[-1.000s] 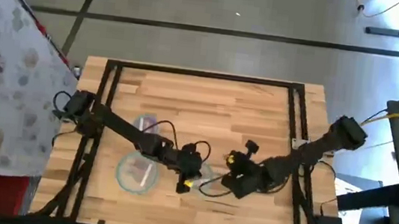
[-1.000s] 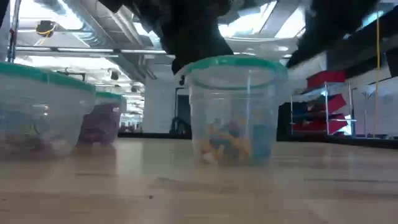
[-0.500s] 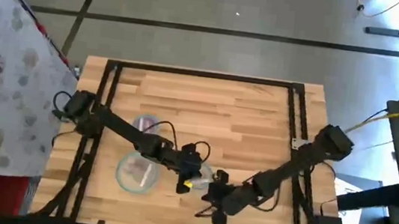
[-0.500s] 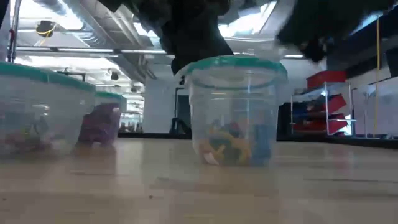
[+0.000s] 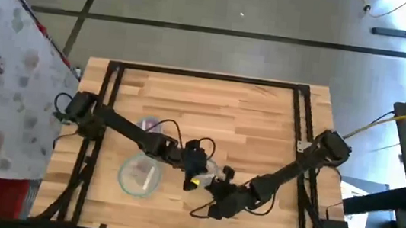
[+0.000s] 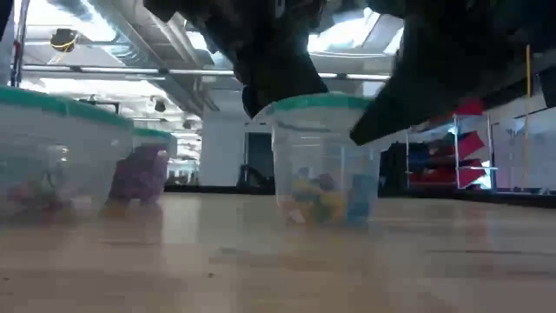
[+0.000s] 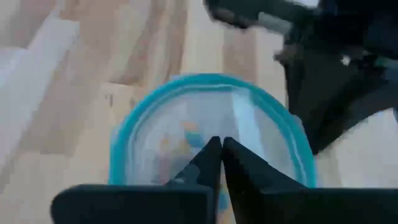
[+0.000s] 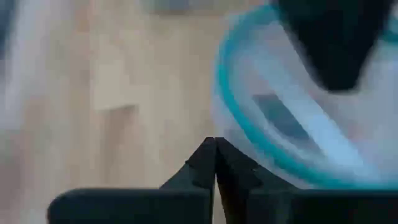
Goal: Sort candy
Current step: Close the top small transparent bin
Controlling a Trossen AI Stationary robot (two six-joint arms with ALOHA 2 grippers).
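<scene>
Candy [image 6: 323,198] is seen as a small mixed heap, yellow, blue and reddish pieces, at the bottom of the tall clear cup [image 6: 326,161] with the teal rim, standing near the middle front of the worktop [image 5: 256,120]. More candy, magenta-purple, fills the far bowl [image 6: 143,169] in the low view; in the high view that bowl [image 5: 149,125] is partly hidden under the left arm. A third, wider bowl [image 5: 139,176] is placed at the left front, just beside the cup; pale pieces are visible inside it, kinds not resolvable.

Left gripper [image 7: 217,152]: positioned directly over the cup's mouth [image 7: 211,134], fingers pressed together, nothing seen between them. In the high view it [image 5: 198,169] is located right at the cup, with a yellow mark on its body.

Right gripper [image 8: 214,152]: fingers pressed together, nothing pinched. It is held low beside the cup, whose teal rim [image 8: 249,124] fills one side of the right wrist view; contact with the cup wall cannot be told. In the high view it [image 5: 212,205] is found just in front of the cup, arm stretched in from the middle of the worktop's right side.

In the low view both dark arms are seen coming in from above the cup, one on each side of its rim.
</scene>
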